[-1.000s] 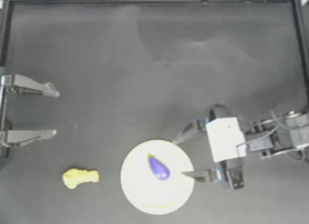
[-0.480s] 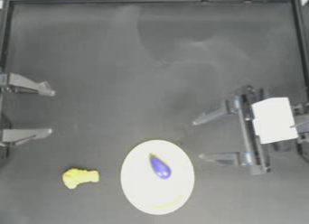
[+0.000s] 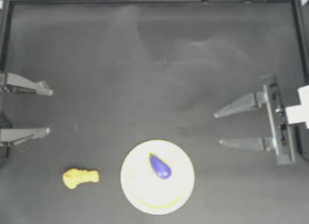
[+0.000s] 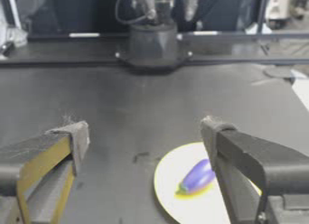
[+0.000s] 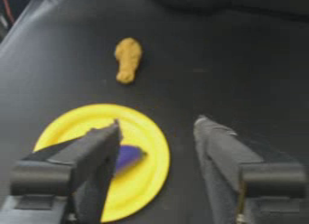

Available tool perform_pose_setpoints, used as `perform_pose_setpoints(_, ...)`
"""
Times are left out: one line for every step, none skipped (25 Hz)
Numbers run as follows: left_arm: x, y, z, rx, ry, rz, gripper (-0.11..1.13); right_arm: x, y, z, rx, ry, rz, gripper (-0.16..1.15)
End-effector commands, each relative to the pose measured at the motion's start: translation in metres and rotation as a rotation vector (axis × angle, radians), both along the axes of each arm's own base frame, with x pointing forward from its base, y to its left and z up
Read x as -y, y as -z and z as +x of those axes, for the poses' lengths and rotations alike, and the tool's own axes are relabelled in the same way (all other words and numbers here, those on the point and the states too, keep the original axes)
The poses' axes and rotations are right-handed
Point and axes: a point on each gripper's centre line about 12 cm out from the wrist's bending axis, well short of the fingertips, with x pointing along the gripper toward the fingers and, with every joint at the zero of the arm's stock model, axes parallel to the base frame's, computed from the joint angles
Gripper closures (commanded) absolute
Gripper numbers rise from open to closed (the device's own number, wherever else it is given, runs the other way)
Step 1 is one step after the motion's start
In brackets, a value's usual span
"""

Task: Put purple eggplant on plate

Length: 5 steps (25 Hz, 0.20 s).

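The purple eggplant (image 3: 159, 166) lies on the pale round plate (image 3: 157, 198) near the table's front centre, resting on the plate's upper half. In the left wrist view the eggplant (image 4: 197, 177) sits on the plate (image 4: 175, 205) beyond the open jaws. The right wrist view shows the eggplant (image 5: 128, 156) half hidden behind one jaw, on the plate (image 5: 78, 123). My right gripper (image 3: 218, 128) stands open at the right side, well clear of the plate and holding nothing. At the left edge my left gripper (image 3: 47, 110) is parked, open and empty.
A lumpy yellow object (image 3: 79, 177) lies left of the plate near the front edge, seen too as the yellow object (image 5: 128, 59) in the right wrist view. A raised black rim (image 3: 151, 1) frames the table.
My right gripper has drawn back from the plate to the right side of the table, empty. The eggplant stays on the plate. The left arm has drawn back slightly toward the left edge.
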Motion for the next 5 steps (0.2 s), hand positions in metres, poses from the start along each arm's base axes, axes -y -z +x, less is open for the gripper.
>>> perform_pose_setpoints(0.0,-0.006,0.002,0.012,-0.002,0.001,-0.01,0.002,-0.007,-0.007,0.04,0.008,0.009,0.16)
perform_pose_setpoints(0.0,-0.006,0.001,0.012,-0.002,0.001,-0.01,0.002,-0.006,-0.011,0.044,0.013,0.017,0.16)
perform_pose_setpoints(0.0,-0.006,0.001,0.012,-0.002,0.001,-0.01,0.003,-0.006,-0.014,0.05,0.019,0.024,0.16)
perform_pose_setpoints(0.0,-0.005,0.002,0.011,-0.002,0.001,-0.01,0.005,-0.006,-0.016,0.054,0.027,0.03,0.16)
perform_pose_setpoints(0.0,-0.006,0.001,0.012,-0.002,0.002,-0.01,0.006,-0.005,-0.019,0.06,0.033,0.031,0.17)
